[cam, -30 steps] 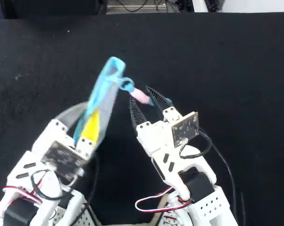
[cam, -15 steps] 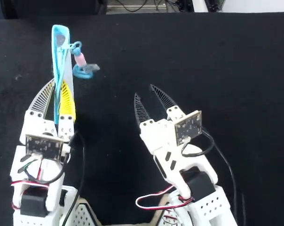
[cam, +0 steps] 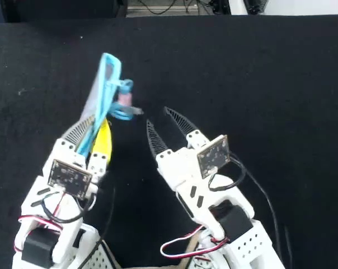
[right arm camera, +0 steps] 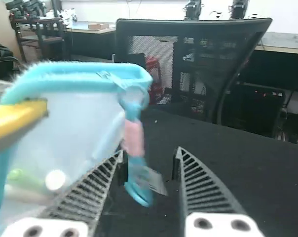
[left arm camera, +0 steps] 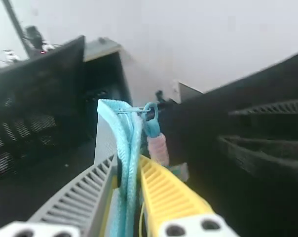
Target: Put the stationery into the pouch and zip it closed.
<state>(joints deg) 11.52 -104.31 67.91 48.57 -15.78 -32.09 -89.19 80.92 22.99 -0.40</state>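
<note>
Clear, blue-edged pouch [cam: 104, 84], upper left of the high view: clamped edge-up above the tabletop [cam: 258, 84] in the left claw [cam: 98, 126], apparently to offer its dangling zip pull [cam: 124, 101] to the right claw [cam: 159, 116], which gaped empty just beside it.

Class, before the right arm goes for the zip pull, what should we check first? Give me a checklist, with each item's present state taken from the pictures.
1. The left end effector grips the pouch firmly: ok. It is shut on the pouch's edge and holds it above the table.
2. The right end effector is open: ok, its fingers stand apart.
3. The zip pull is lined up: ok. In the right wrist view it hangs between the open fingers.
4. The fingers are touching the pull: not yet.
5. The stationery is inside: ok, it shows through the clear wall.
6. The zip is fully closed: cannot tell.
</note>
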